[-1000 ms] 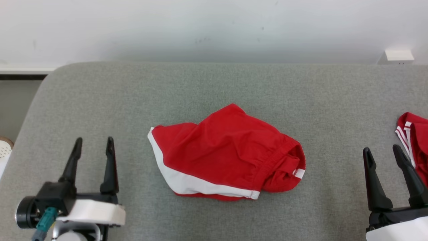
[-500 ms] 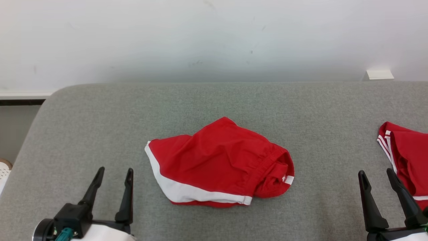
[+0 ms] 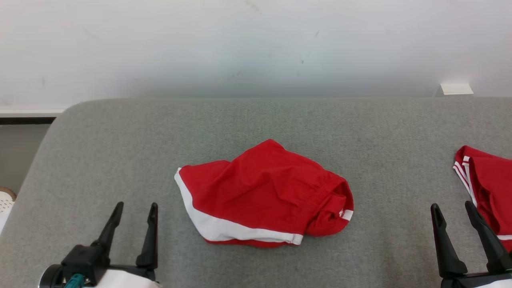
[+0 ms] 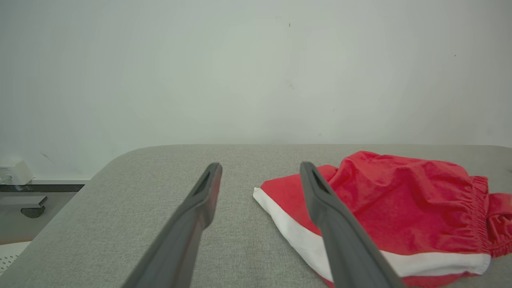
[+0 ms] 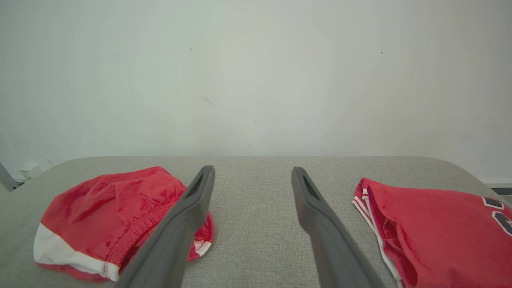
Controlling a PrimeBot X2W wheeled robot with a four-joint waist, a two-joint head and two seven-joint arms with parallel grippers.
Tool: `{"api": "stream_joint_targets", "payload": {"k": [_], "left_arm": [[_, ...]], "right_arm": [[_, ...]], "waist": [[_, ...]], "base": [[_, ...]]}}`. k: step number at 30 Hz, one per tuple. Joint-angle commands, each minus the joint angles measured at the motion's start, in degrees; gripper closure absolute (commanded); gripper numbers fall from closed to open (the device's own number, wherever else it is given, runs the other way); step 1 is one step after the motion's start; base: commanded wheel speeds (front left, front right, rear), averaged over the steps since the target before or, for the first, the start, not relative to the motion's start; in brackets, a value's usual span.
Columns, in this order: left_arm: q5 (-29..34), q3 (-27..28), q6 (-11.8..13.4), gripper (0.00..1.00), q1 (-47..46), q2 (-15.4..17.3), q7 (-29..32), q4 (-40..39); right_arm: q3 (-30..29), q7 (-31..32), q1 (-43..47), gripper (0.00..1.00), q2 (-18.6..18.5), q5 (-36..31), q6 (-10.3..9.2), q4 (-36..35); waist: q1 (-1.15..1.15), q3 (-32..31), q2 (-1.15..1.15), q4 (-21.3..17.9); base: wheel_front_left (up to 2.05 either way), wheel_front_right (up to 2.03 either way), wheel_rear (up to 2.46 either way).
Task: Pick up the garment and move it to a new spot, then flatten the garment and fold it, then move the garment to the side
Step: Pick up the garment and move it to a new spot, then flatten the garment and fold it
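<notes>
Red garment (image 3: pixel 264 192) with white trim lying crumpled between left pincer (image 3: pixel 136 208) and right pincer (image 3: pixel 453 208), touching neither. Both spread wide, gripping nothing. Just right of the right pincer, another red jersey (image 5: pixel 440 228), dark lettering (image 5: pixel 498 211) cut off, unreadable.

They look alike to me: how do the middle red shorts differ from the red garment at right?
The shorts have a broad white band; the right garment has thin white stripes. The shorts show a gathered waistband; the right garment shows dark lettering. Both are red, on the grey surface.
</notes>
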Motion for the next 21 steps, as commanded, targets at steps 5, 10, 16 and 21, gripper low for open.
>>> {"api": "stream_joint_targets", "payload": {"k": [5, 10, 16, 21], "left_arm": [[-0.3, 0.0, 0.1, 0.00, -0.5, 0.1, -0.5, -0.3], [-0.4, 0.0, 0.3, 0.00, -0.9, 0.1, -0.8, -0.5], [0.2, -0.2, 0.6, 0.00, -2.0, 0.1, -1.0, -1.0], [0.9, -1.0, 0.6, 0.00, -4.3, -0.4, -1.1, -1.6]], "right_arm": [[-0.4, -0.1, 0.3, 0.00, 0.2, -0.4, -0.15, -0.4], [-0.5, 0.0, 0.0, 0.00, 0.2, -0.7, -0.15, -0.5], [2.8, 0.9, -0.3, 0.00, -0.5, 0.0, -0.15, 0.7], [12.5, 1.7, -1.2, 0.00, -2.1, 2.8, -0.15, 5.3]], "waist": [[0.01, 0.3, 0.00, 0.3], [0.01, 0.6, 0.00, 0.6], [0.01, 1.9, 0.00, 1.4], [0.01, 4.4, 0.00, 3.2]], "base": [[0.00, 0.00, 0.00], [0.00, 0.00, 0.00], [0.00, 0.00, 0.00], [0.00, 0.00, 0.00]]}}
